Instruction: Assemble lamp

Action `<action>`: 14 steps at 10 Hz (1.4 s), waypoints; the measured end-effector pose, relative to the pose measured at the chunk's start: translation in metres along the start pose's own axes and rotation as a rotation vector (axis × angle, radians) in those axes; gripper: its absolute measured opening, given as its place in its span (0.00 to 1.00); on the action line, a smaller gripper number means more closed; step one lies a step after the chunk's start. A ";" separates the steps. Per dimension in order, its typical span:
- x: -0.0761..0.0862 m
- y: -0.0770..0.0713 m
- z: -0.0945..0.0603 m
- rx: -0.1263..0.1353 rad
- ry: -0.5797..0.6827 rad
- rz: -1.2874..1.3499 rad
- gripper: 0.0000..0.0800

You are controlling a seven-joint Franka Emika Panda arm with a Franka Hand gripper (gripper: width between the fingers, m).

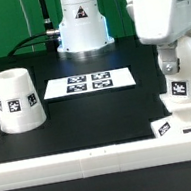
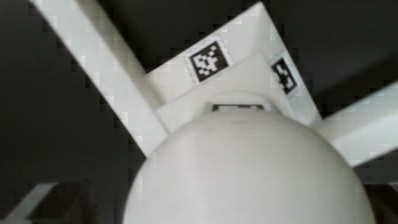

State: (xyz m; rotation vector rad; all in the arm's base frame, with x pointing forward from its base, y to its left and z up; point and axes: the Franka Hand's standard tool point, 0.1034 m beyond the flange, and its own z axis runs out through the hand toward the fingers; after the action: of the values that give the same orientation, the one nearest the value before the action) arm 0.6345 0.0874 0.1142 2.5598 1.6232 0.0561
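With the tool [image 1: 185,106] spread wide over it, the bulb [image 2: 240,165], judged light, stiff and slippery, is best gripped across its rounded sides.

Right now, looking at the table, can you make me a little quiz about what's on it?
1. True or false: the shade stands on the exterior view's right side of the table.
2. What lies flat between the shade and the robot arm in the exterior view? A) the marker board B) a book C) a plate
3. Fill in: the marker board shows ___ black-and-white tags.

Key: 1 false, it stands on the exterior view's left. 2 A. 3 four.
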 end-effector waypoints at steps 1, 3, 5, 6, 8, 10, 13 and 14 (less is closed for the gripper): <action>0.001 -0.001 0.000 -0.001 -0.001 -0.081 0.87; 0.002 -0.001 0.000 -0.014 -0.023 -0.252 0.87; 0.005 -0.003 0.000 -0.025 -0.042 -0.400 0.87; 0.005 -0.003 0.000 -0.025 -0.045 -0.438 0.87; 0.001 -0.001 0.001 -0.025 -0.057 -0.591 0.87; -0.001 0.001 0.001 -0.028 -0.072 -0.689 0.87; -0.002 0.001 0.001 -0.028 -0.072 -0.684 0.72; -0.002 0.001 0.001 -0.028 -0.072 -0.662 0.72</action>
State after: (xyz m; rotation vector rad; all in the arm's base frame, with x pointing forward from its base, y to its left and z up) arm 0.6349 0.0849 0.1130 1.8534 2.3126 -0.0678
